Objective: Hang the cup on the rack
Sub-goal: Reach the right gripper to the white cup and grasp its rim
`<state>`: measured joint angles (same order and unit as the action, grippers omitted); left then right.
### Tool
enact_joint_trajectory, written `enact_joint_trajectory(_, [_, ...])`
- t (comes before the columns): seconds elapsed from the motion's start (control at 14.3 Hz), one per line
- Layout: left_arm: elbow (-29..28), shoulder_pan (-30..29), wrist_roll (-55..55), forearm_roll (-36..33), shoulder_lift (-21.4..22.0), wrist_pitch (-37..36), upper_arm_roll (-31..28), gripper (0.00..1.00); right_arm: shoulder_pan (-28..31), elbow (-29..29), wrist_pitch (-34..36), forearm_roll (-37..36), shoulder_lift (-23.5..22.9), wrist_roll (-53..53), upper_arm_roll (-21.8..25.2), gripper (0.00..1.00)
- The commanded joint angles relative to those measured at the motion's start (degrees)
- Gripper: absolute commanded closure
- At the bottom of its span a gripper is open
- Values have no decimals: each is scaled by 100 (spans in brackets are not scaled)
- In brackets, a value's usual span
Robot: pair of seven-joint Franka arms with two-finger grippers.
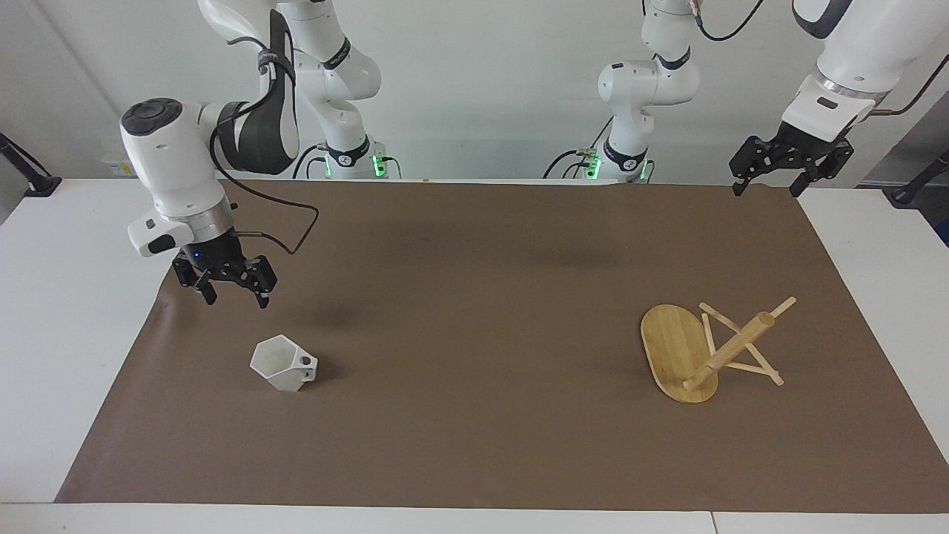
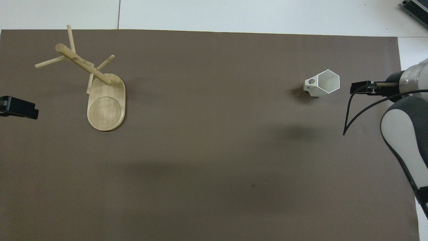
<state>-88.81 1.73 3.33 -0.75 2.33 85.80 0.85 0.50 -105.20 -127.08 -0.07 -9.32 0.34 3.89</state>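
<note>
The white faceted cup stands upright on the brown mat, its handle pointing toward the left arm's end. My right gripper hangs open over the mat beside the cup, toward the right arm's end, clear of it and holding nothing. The bamboo rack rests on its oval base at the left arm's end, its post and pegs bare. My left gripper waits open and raised over the mat's corner by its base.
The brown mat covers most of the white table. A black cable loops from the right wrist over the mat. A dark device sits at the table's corner farthest from the robots.
</note>
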Motion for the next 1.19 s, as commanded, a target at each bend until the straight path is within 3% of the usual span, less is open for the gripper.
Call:
enact_joint_trajectory(0.0, [-84, -77, 62, 58, 92, -2, 29, 0, 3, -1, -360, 51, -271, -192, 15, 0])
enact_joint_trajectory(0.35, [-84, -77, 62, 58, 92, -2, 29, 0, 3, 43, -1063, 34, -711, -201, 15, 0])
enact_joint_trajectory(1.12, [-84, -85, 62, 58, 92, -2, 29, 0, -6, 96, -1829, 25, -1362, -218, -20, 0])
